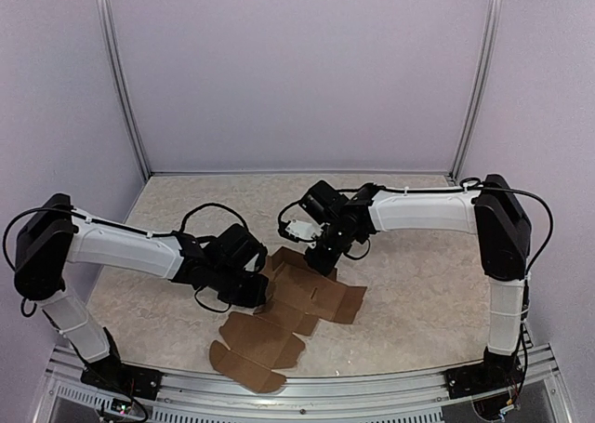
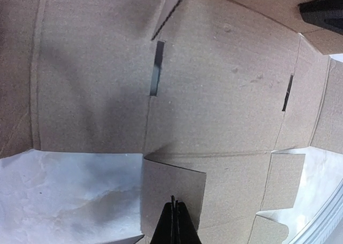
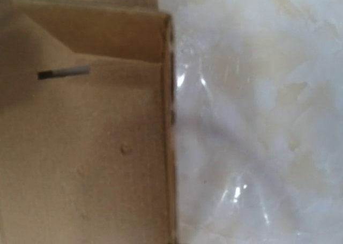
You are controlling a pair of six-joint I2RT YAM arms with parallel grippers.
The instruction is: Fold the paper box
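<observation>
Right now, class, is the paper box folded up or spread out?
Spread out: the paper box lies as a largely flat sheet on the table, flaps splayed.

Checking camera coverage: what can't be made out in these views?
Right wrist view: blurred; the right claw is out of frame there.
Top view: too small to tell whether either claw presses the paper box.
Left wrist view: box cut off by every edge; whether the left claw touches it is unclear.

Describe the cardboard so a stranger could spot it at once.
Start at the pale marbled table and go to its near edge, at the middle. The paper box lies there spread out, a cross-shaped sheet with flaps and slits. It is the only brown thing in view.
</observation>
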